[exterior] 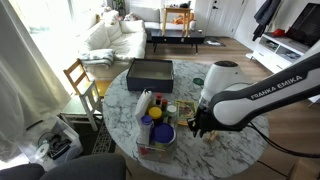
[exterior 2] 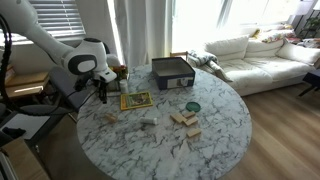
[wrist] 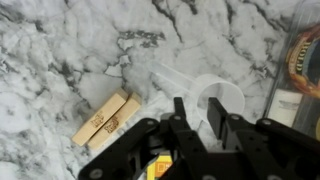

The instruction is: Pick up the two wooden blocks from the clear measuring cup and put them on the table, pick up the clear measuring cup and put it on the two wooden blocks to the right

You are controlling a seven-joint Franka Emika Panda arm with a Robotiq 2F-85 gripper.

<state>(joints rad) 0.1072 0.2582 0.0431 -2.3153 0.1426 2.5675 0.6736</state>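
In the wrist view the clear measuring cup (wrist: pixel 228 92) stands upright on the marble table (wrist: pixel 60 60), its handle pointing up-left. Two wooden blocks (wrist: pixel 105 118) lie side by side just to its left, touching each other. My gripper (wrist: pixel 198 105) is part open above the table, not holding the cup. In both exterior views the gripper (exterior: pixel 196 128) (exterior 2: pixel 100 95) is low over the table near its edge. The cup is too faint to make out there.
A black box (exterior: pixel 150 72) (exterior 2: pixel 172 72) sits at the far side of the round table. A bin of bottles and jars (exterior: pixel 157 128) stands close to the arm. More wooden blocks (exterior 2: pixel 183 120), a green lid (exterior 2: pixel 192 106) and a framed picture (exterior 2: pixel 135 100) lie on the marble.
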